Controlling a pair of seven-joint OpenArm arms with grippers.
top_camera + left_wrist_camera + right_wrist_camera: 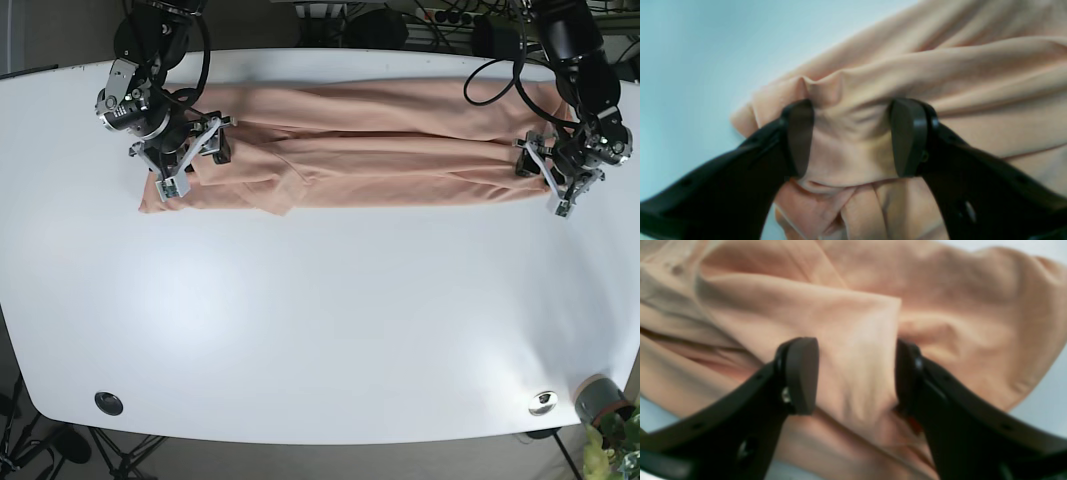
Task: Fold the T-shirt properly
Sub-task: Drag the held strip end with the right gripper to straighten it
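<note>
- Lay as a long peach band across the far half of the white table (320, 330) — the T-shirt (370, 145), long axis running side to side in the base view, already narrowed lengthwise by the look of it.
- Sat at that view's left end of the band, right gripper (190, 150); in its wrist view, jaws straddled a raised fold of cloth, pads spread with fabric between them, not visibly pinched tight.
- Sat at the opposite end, left gripper (556, 172); likewise spread in its wrist view, a bunched ridge of shirt between the two pads, contact on both sides but no firm squeeze to be seen.
- Judged as the deciding relation — one gripper at each short end, the whole length of the garment stretched between them, neither arm nearer the middle.
- Judged therefore: closing the right gripper alone first, then shifting the cloth at its end slightly outward and letting go.
</note>
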